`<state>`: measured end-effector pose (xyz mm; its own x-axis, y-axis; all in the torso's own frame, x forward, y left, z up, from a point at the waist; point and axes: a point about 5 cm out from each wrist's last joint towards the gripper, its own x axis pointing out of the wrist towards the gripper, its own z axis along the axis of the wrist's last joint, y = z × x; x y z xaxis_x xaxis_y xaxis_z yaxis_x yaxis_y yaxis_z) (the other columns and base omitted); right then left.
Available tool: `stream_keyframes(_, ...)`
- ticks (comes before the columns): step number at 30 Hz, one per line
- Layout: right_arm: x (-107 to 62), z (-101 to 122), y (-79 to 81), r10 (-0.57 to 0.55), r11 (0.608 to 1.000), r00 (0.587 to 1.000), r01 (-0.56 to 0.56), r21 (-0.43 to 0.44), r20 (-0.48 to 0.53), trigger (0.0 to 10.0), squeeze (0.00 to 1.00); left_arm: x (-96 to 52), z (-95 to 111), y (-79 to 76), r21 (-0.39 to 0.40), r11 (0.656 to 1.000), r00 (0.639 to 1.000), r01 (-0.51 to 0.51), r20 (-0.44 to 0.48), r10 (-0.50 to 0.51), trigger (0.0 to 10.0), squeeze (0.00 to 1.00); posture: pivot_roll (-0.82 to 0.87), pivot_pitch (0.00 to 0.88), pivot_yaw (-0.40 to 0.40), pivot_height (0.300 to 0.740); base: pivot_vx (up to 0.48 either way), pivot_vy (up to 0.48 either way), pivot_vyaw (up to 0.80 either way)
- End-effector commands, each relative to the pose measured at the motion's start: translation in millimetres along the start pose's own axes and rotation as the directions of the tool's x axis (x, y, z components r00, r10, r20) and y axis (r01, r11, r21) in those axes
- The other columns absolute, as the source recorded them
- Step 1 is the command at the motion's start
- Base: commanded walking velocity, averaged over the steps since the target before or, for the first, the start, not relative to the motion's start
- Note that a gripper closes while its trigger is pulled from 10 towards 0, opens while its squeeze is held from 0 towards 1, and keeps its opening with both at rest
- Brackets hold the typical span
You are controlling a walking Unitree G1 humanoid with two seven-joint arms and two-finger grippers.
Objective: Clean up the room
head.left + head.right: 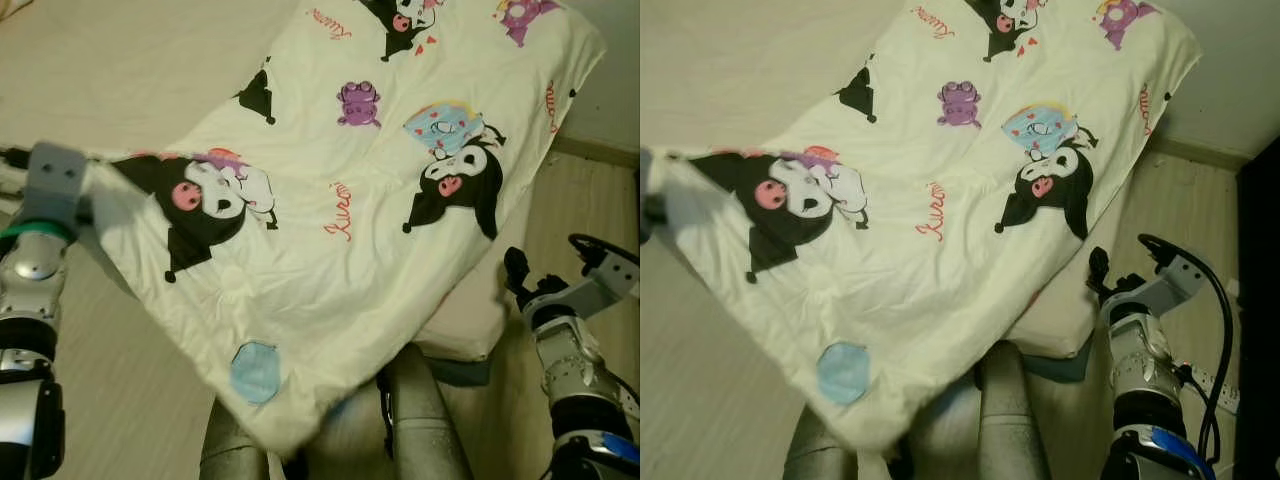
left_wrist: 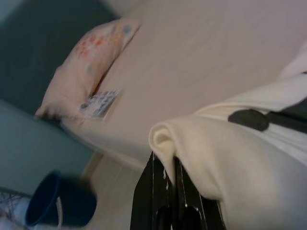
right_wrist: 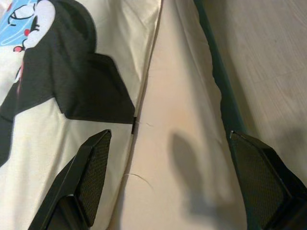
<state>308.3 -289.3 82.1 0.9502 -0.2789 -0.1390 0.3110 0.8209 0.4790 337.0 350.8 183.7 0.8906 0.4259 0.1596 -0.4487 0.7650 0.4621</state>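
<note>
Your left pincer point(image 2: 165, 211) is clamped on a corner fold of the quilt point(image 1: 340, 220), its two fingers pressed together with cream cloth bunched over them. That corner is lifted, so the quilt runs taut from the left pincer across the bed point(image 1: 120, 70) and drapes past the bed's near edge. Judge this hold as the spreading step: one raised corner lets you pull the cover flat.

Your right pincer point(image 3: 168, 191) hangs empty with its fingers wide apart, over the mattress edge. The quilt's hem lies just beside one finger; the floor point(image 3: 268, 57) lies beyond the other. Nothing sits between the fingers. This pose suits a grab at the hem, which you would need in order to draw both sides evenly.

Beyond the left pincer, across the bare sheet, a pillow point(image 2: 91, 67) rests at the bed's far end with a small card point(image 2: 100, 104) just beside it. A blue bucket point(image 2: 60, 203) stands on the floor below.
</note>
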Motion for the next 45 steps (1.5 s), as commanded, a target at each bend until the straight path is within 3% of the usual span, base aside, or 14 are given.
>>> stream_keyframes(1, -5.1, -8, -8.6, -0.024, 1.0, 0.999, 0.024, -0.003, -0.037, 10.0, 0.0, -9.1, -28, 20.3, -0.03, 0.996, 0.989, -0.078, -0.13, 0.074, 10.0, 0.0, -0.21, 0.255, 0.164, 0.625, 0.0, 0.0, 0.0)
stream_keyframes(4, -5.2, -8, -9.1, -0.023, 1.0, 0.999, 0.023, -0.004, -0.038, 10.0, 0.0, -14.4, -39, 21.7, -0.042, 0.995, 0.98, -0.089, -0.182, 0.08, 10.0, 0.0, -0.21, 0.254, 0.163, 0.625, 0.0, 0.0, 0.0)
stream_keyframes(7, -5.8, -8, -10.6, -0.026, 1.0, 0.999, 0.025, -0.009, -0.044, 10.0, 0.0, -36.9, -75, -0.6, -0.067, 0.998, 0.941, -0.014, -0.338, -0.01, 10.0, 0.0, -0.21, 0.251, 0.165, 0.625, 0.0, 0.0, 0.0)
stream_keyframes(9, -5.8, -7, -11.1, -0.028, 1.0, 0.999, 0.028, -0.014, -0.046, 10.0, 0.0, -65.8, -108, -28.4, -0.104, 0.991, 0.863, 0.084, -0.49, -0.124, 10.0, 0.0, -0.21, 0.247, 0.164, 0.625, 0.0, 0.0, 0.0)
stream_keyframes(13, -4.5, -6, -10.0, -0.027, 1.0, 0.999, 0.027, -0.012, -0.045, 10.0, 0.0, -106.0, -140, -58.5, -0.151, 0.969, 0.746, 0.194, -0.619, -0.246, 10.0, 0.0, -0.21, 0.241, 0.164, 0.625, 0.0, 0.0, 0.0)
stream_keyframes(19, -3.1, -6, -7.8, -0.018, 1.0, 0.999, 0.018, -0.008, -0.045, 10.0, 0.0, -112.8, -143, -63.6, -0.154, 0.964, 0.753, 0.217, -0.602, -0.266, 10.0, 0.0, -0.21, 0.237, 0.163, 0.625, 0.0, 0.0, 0.0)
stream_keyframes(20, -2.6, -6, -6.7, -0.014, 1.0, 0.999, 0.014, -0.006, -0.045, 10.0, 0.0, -112.1, -142, -64.7, -0.167, 0.961, 0.769, 0.218, -0.578, -0.275, 10.0, 1.0, -0.21, 0.235, 0.162, 0.625, 0.0, 0.0, 0.0)
stream_keyframes(22, -2.2, -7, -5.5, -0.011, 1.0, 0.999, 0.01, -0.005, -0.046, 10.0, 0.0, -109.8, -139, -64.5, -0.176, 0.961, 0.785, 0.215, -0.554, -0.278, 10.0, 1.0, -0.21, 0.234, 0.161, 0.625, 0.0, 0.0, 0.0)
stream_keyframes(31, -0.7, -9, -1.4, 0.003, 1.0, 0.999, -0.002, 0.003, -0.053, 10.0, 0.0, -78.5, -112, -33.7, -0.072, 0.993, 0.912, 0.097, -0.393, -0.118, 10.0, 1.0, -0.21, 0.217, 0.162, 0.625, 0.0, 0.0, 0.0)
stream_keyframes(34, -0.7, -9, -1.4, 0.003, 1.0, 0.999, -0.002, 0.003, -0.053, 10.0, 0.0, -78.5, -112, -33.7, -0.072, 0.993, 0.912, 0.097, -0.393, -0.118, 10.0, 1.0, -0.21, 0.217, 0.162, 0.625, 0.0, 0.0, 0.0)
stream_keyframes(35, -0.4, -9, -1.0, 0.005, 1.0, 0.998, -0.005, 0.004, -0.057, 10.0, 0.0, -71.4, -108, -17.5, -0.021, 0.999, 0.929, 0.05, -0.367, -0.055, 10.0, 1.0, -0.21, 0.213, 0.16, 0.625, 0.0, 0.0, 0.0)
stream_keyframes(37, -0.4, -9, -1.0, 0.005, 1.0, 0.998, -0.005, 0.004, -0.057, 10.0, 0.0, -71.4, -108, -17.5, -0.021, 0.999, 0.929, 0.05, -0.367, -0.055, 10.0, 1.0, -0.21, 0.213, 0.16, 0.625, 0.0, 0.0, 0.0)
stream_keyframes(40, 1.3, -14, 4.4, 0.03, 0.999, 0.996, -0.031, -0.01, -0.08, 10.0, 0.0, -70.3, -112, 25.3, 0.071, 0.991, 0.912, -0.111, -0.388, 0.13, 10.0, 1.0, -0.21, 0.176, 0.152, 0.625, 0.0, 0.0, 0.0)
stream_keyframes(45, 2.8, -33, 22.7, 0.093, 0.994, 0.984, -0.101, -0.043, -0.151, 10.0, 0.0, -95.1, -138, 31.1, -0.015, 0.972, 0.837, -0.233, -0.513, 0.193, 10.0, 1.0, -0.21, 0.134, 0.133, 0.625, 0.0, 0.0, 0.0)
